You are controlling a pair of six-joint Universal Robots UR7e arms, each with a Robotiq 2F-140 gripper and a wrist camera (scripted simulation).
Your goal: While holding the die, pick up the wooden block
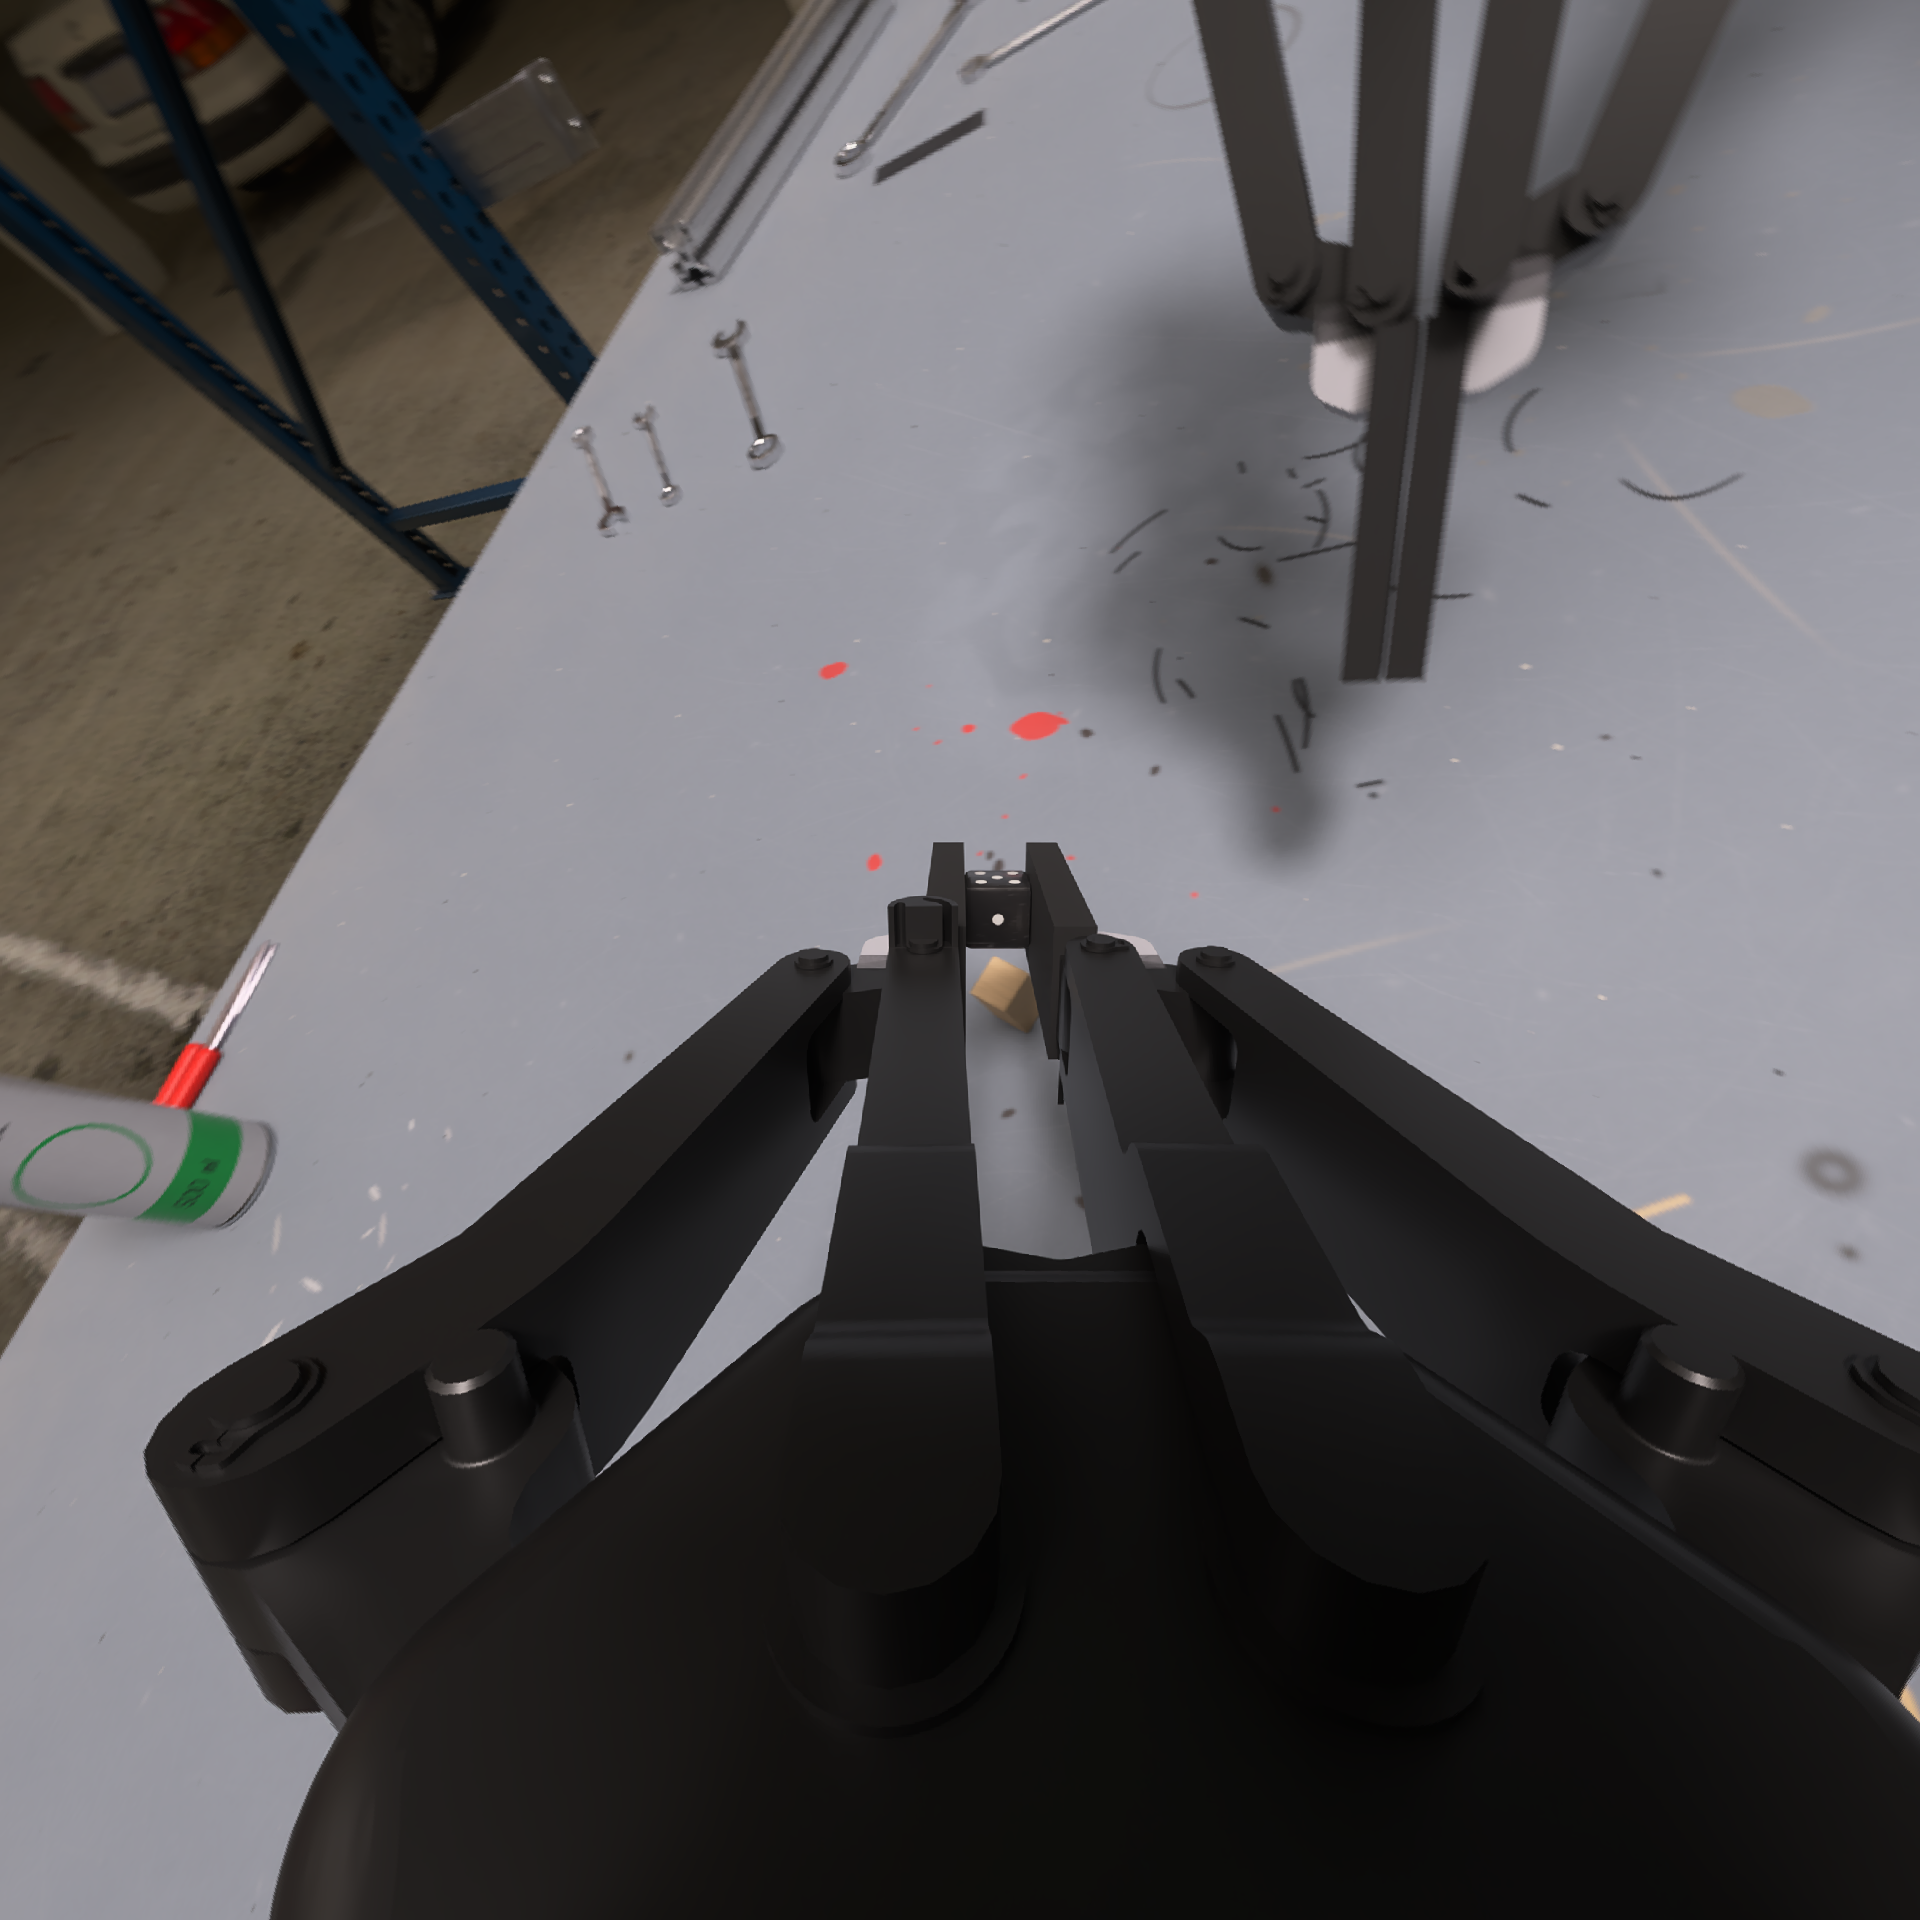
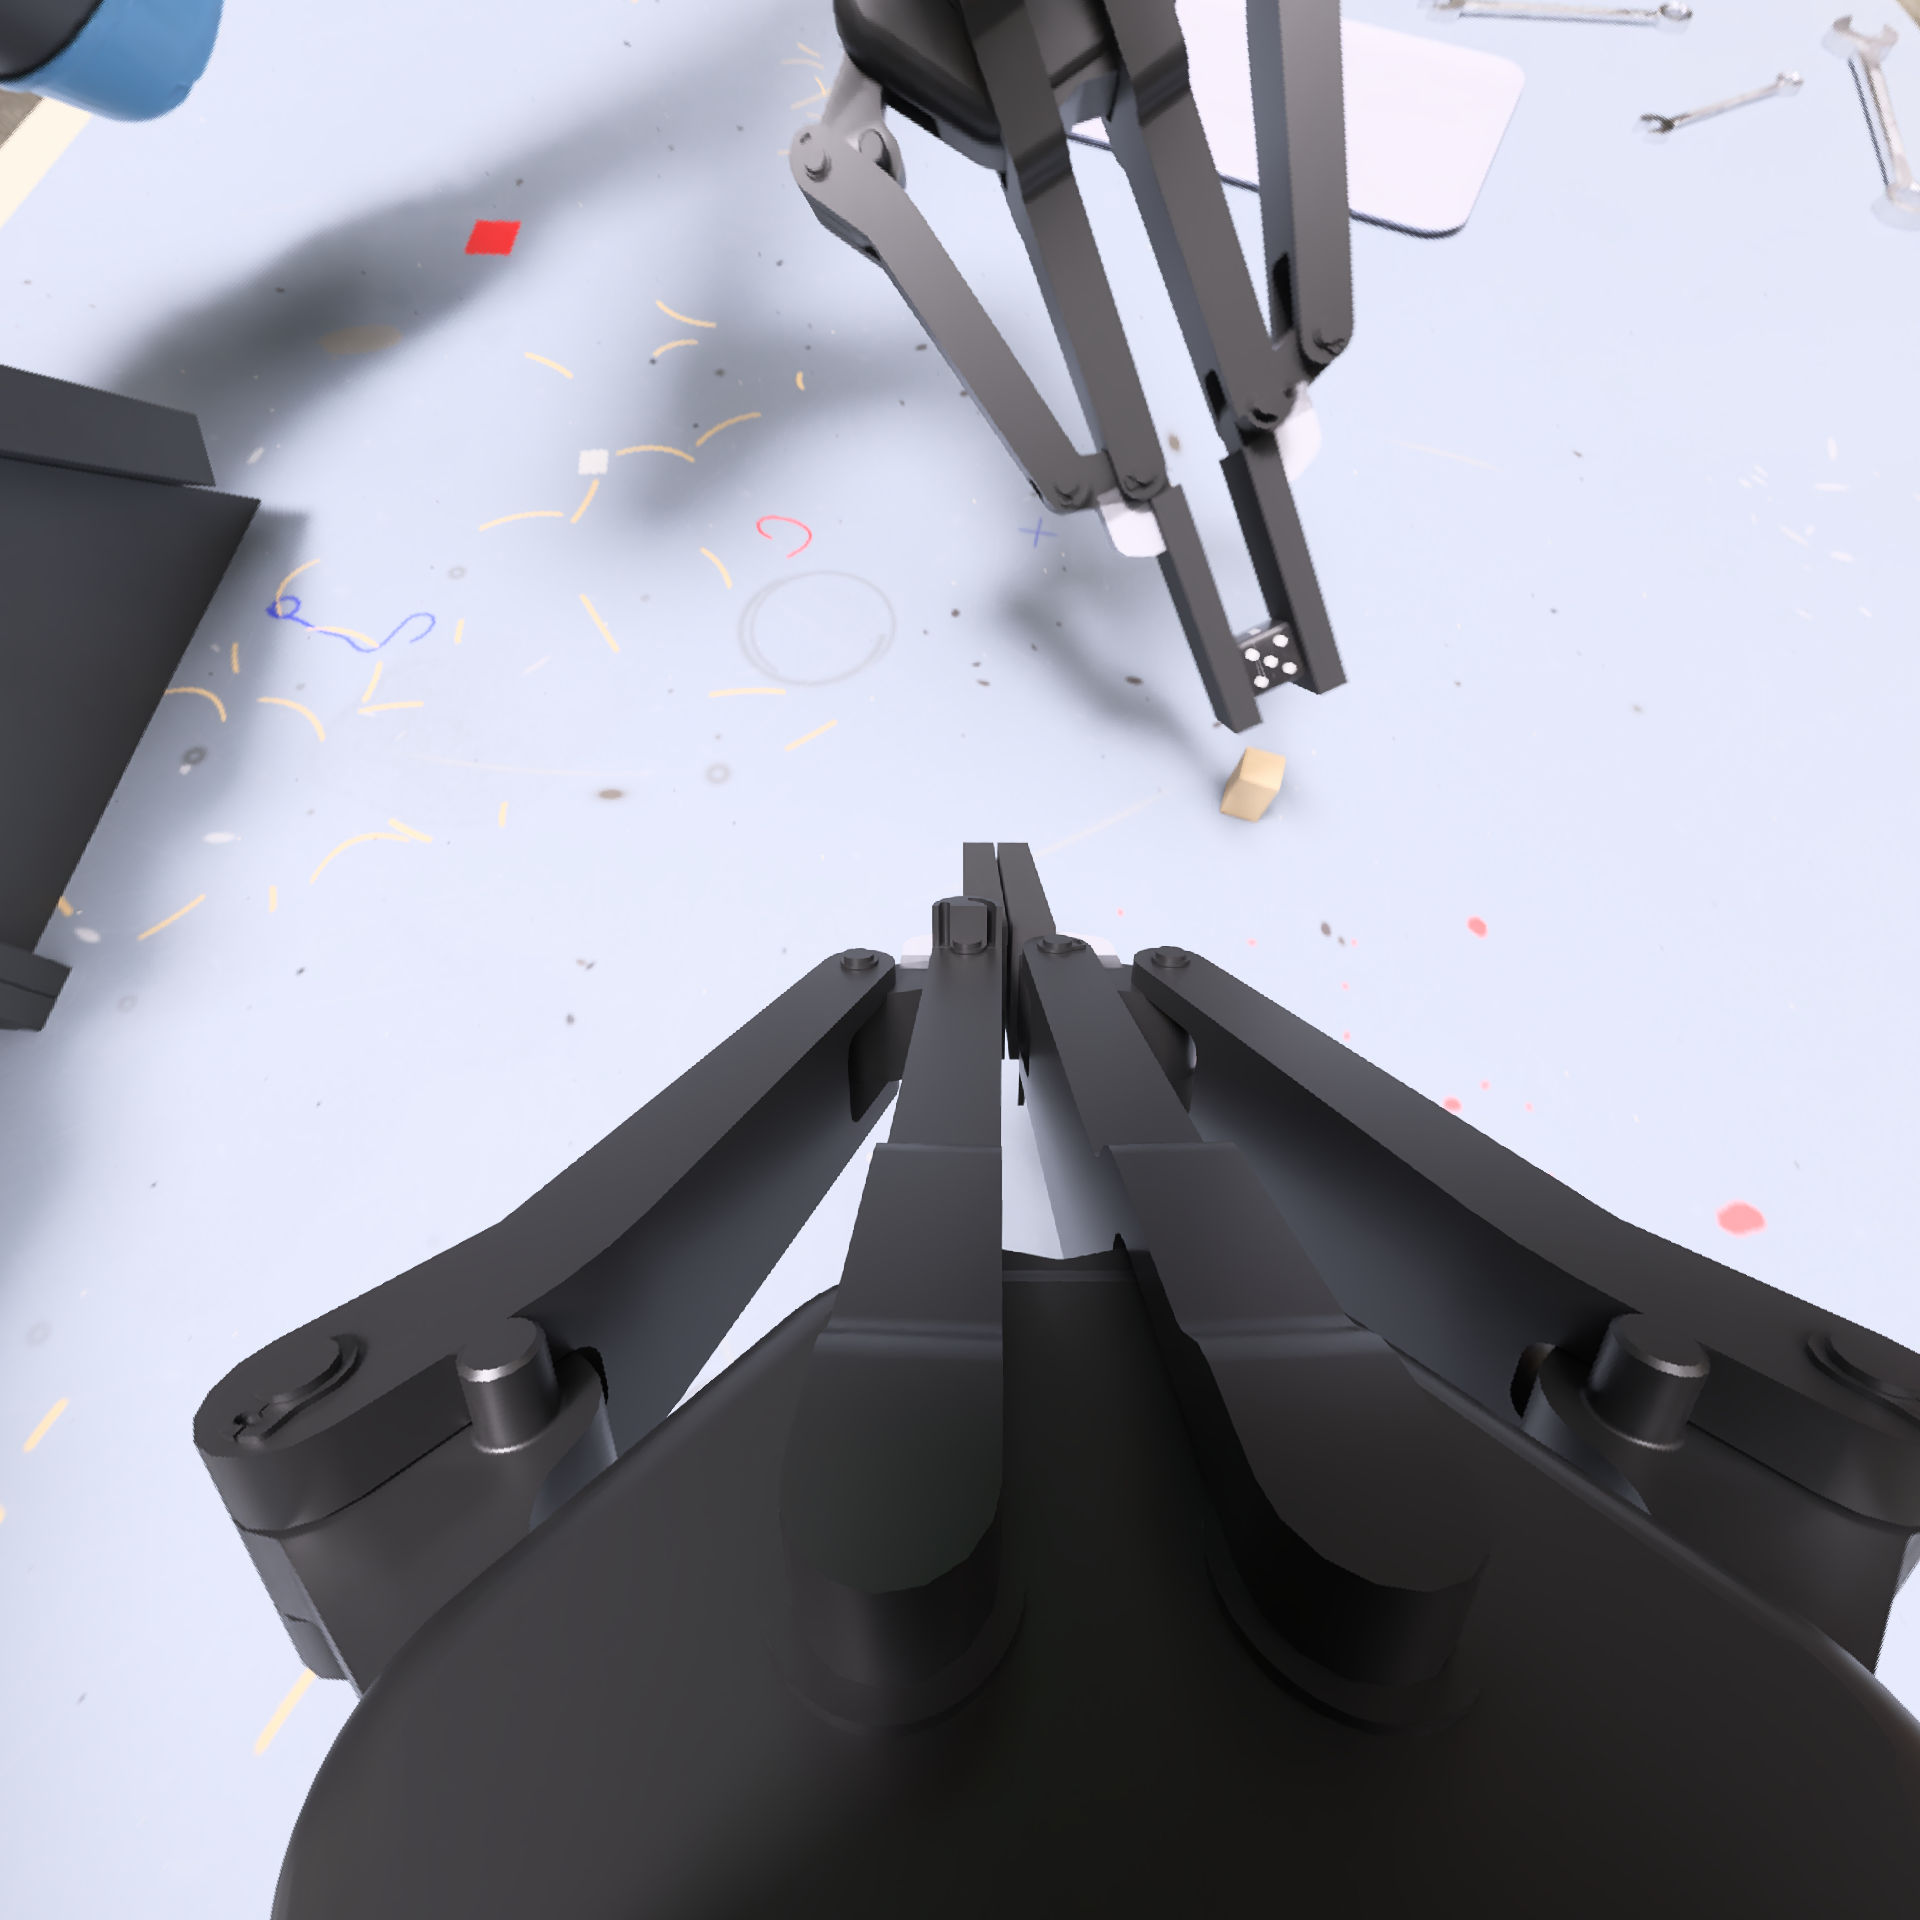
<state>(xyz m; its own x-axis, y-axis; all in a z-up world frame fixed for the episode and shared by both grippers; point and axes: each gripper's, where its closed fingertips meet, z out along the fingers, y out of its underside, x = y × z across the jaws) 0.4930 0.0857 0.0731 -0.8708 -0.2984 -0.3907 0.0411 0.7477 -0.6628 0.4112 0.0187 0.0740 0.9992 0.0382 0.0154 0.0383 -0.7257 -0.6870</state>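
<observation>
The left gripper [image 1: 997,883] has the black die [image 1: 997,902] pinched tight between its fingertips, held up off the grey table [image 1: 644,748]. So the holding half of the job looks settled. The wooden block [image 1: 1005,994] is not yet lifted: it sits loose on the table, right under the die in the left wrist view, and just past the left fingertips at about 6 o'clock of them in the right wrist view.

The right gripper [image 2: 995,868] hangs with its two fingers pressed together and nothing between them. From its own camera the block [image 2: 1253,784] lies near, at roughly 2 to 3 o'clock.

My read: the pick-up falls to the right gripper. It needs to spread its fingers, swing toward 2 to 3 o'clock, drop over the block and close. The tight spot is the left gripper [image 2: 1273,675], hovering almost on top of the block, so the approach wants care.

Room is decent otherwise. The wrenches [image 1: 665,457] at 11 o'clock in the left view are well apart, the spray can [image 1: 135,1169] lies on the table edge at 9 o'clock, and a dark box [image 2: 94,644] stands far at 9 o'clock in the right view.
</observation>
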